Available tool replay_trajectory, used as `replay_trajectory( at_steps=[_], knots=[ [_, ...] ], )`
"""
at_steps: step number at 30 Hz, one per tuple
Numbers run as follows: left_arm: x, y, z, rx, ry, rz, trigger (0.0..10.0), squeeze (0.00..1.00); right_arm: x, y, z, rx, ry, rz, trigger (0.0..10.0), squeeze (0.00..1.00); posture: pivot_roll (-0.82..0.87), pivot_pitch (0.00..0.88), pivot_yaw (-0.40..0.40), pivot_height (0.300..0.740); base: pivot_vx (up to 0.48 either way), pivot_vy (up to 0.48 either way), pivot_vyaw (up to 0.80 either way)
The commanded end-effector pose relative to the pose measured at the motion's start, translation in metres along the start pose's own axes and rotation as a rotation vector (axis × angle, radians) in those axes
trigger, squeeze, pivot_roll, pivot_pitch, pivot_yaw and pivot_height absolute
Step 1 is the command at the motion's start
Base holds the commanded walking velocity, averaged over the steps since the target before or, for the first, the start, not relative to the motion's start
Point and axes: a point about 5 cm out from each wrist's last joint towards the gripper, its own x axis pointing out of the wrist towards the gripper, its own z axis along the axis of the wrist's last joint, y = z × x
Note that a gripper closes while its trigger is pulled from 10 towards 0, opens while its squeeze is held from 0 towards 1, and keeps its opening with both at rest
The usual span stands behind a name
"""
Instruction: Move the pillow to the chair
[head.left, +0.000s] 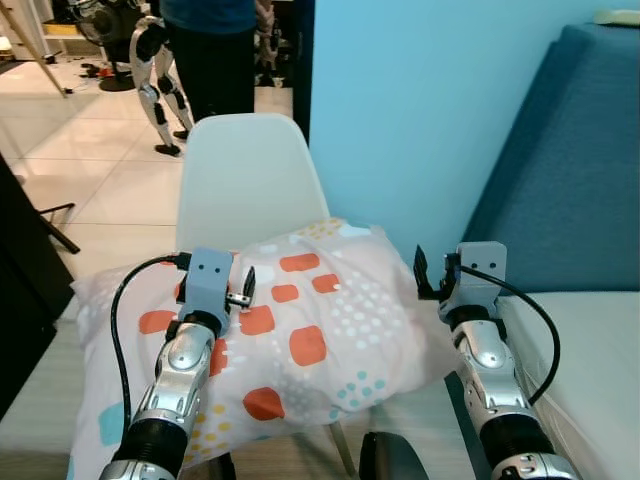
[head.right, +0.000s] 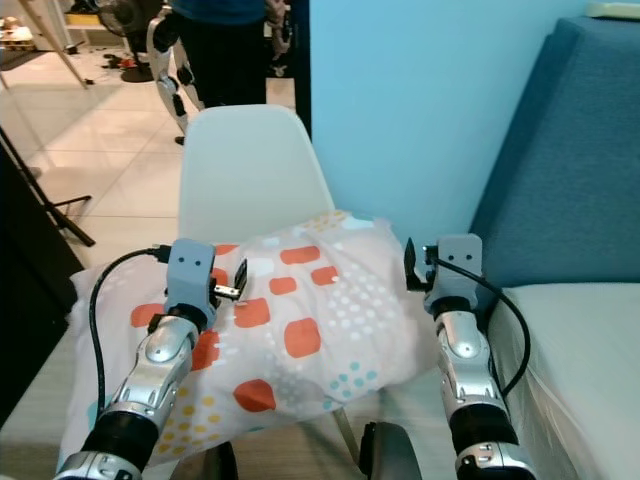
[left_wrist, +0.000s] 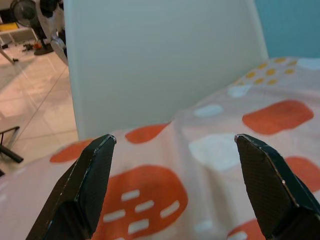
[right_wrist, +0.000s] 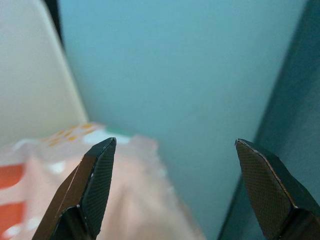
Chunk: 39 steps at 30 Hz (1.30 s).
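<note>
We are resting the pillow (head.left: 300, 330) on the chair (head.left: 250, 180); both spread end effectors, left (head.left: 243, 290) and right (head.left: 428, 277), should be backing toward six o'clock without snagging fabric.

Chair (head.left: 250, 170) seat: hidden under the pillow (head.left: 320, 320); I see only the backrest and part of one leg. Pillow's near left corner runs off the bottom edge. My left forearm covers a strip of its pattern.

Person (head.left: 210, 50) behind the chair: cut off at the top edge, only dark legs and the hem of a blue top in frame.

Sofa (head.left: 570, 170): cut by the right edge.

Right wrist view: pillow is blurred, print indistinct.
</note>
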Motion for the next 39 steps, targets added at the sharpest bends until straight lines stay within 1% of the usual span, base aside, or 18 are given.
replay_trajectory(
  at_steps=[1, 3, 5, 7, 8, 10, 11, 12, 19, 24, 28, 32, 39],
  knots=[
    [-0.004, 0.0, -0.003, 0.011, 0.011, 0.004, 10.0, 0.0, -0.001, 0.004, -0.002, 0.037, 0.014, 0.013, 10.0, 0.0, 0.03, 0.0, -0.08, 0.59, 0.0, 0.0, 0.0],
    [-0.004, 0.0, -0.003, 0.011, 0.011, 0.004, 10.0, 0.0, -0.001, 0.004, -0.002, 0.037, 0.014, 0.013, 10.0, 0.0, 0.03, 0.0, -0.08, 0.59, 0.0, 0.0, 0.0],
    [-0.009, -0.002, -0.009, -0.017, 0.042, 0.035, 10.0, 0.0, 0.003, 0.02, -0.004, 0.056, 0.04, 0.065, 10.0, 0.0, 0.02, 0.0, -0.086, 0.59, 0.0, 0.0, 0.0],
    [-0.009, -0.002, -0.009, -0.017, 0.042, 0.035, 10.0, 0.0, 0.003, 0.02, -0.004, 0.056, 0.04, 0.065, 10.0, 0.0, 0.02, 0.0, -0.086, 0.59, 0.0, 0.0, 0.0],
    [-0.011, -0.003, -0.011, -0.027, 0.053, 0.048, 10.0, 0.0, 0.004, 0.026, -0.005, 0.053, 0.053, 0.086, 10.0, 0.0, 0.02, 0.0, -0.086, 0.59, 0.0, 0.0, 0.0],
    [-0.015, -0.006, -0.014, -0.022, 0.06, 0.068, 10.0, 0.0, 0.005, 0.034, -0.014, 0.05, 0.116, 0.113, 10.0, 0.0, 0.03, 0.0, -0.088, 0.59, 0.0, 0.0, 0.0],
    [-0.015, -0.006, -0.014, -0.022, 0.06, 0.068, 10.0, 0.0, 0.005, 0.034, -0.014, 0.05, 0.116, 0.113, 10.0, 0.0, 0.03, 0.0, -0.088, 0.59, 0.0, 0.0, 0.0],
    [-0.016, -0.007, -0.016, -0.026, 0.062, 0.076, 10.0, 0.0, 0.005, 0.036, -0.015, 0.079, 0.126, 0.128, 10.0, 0.0, 0.03, 0.0, -0.089, 0.59, 0.0, 0.0, 0.0],
    [-0.017, -0.008, -0.016, -0.035, 0.053, 0.078, 10.0, 0.0, 0.004, 0.041, -0.016, 0.088, 0.121, 0.142, 10.0, 0.0, 0.03, 0.0, -0.09, 0.59, 0.0, 0.0, 0.0],
    [-0.015, -0.006, -0.013, -0.04, 0.041, 0.077, 10.0, 0.0, 0.002, 0.045, -0.017, 0.087, 0.121, 0.143, 10.0, 0.0, 0.03, 0.0, -0.088, 0.6, 0.0, 0.0, 0.0],
    [-0.011, -0.002, -0.007, -0.043, 0.028, 0.078, 10.0, 0.0, 0.001, 0.046, -0.019, 0.097, 0.128, 0.134, 10.0, 0.0, 0.03, 0.0, -0.088, 0.615, 0.0, 0.0, 0.0],
    [-0.011, -0.003, -0.006, -0.043, 0.028, 0.078, 10.0, 0.0, 0.001, 0.047, -0.02, 0.096, 0.13, 0.138, 10.0, 0.0, 0.03, 0.0, -0.086, 0.62, 0.0, 0.0, 0.0],
    [-0.013, -0.005, -0.007, -0.04, 0.03, 0.074, 10.0, 0.0, 0.0, 0.048, -0.022, 0.1, 0.136, 0.147, 10.0, 0.0, 0.04, 0.0, -0.088, 0.65, 0.0, 0.0, 0.0]
  ],
)
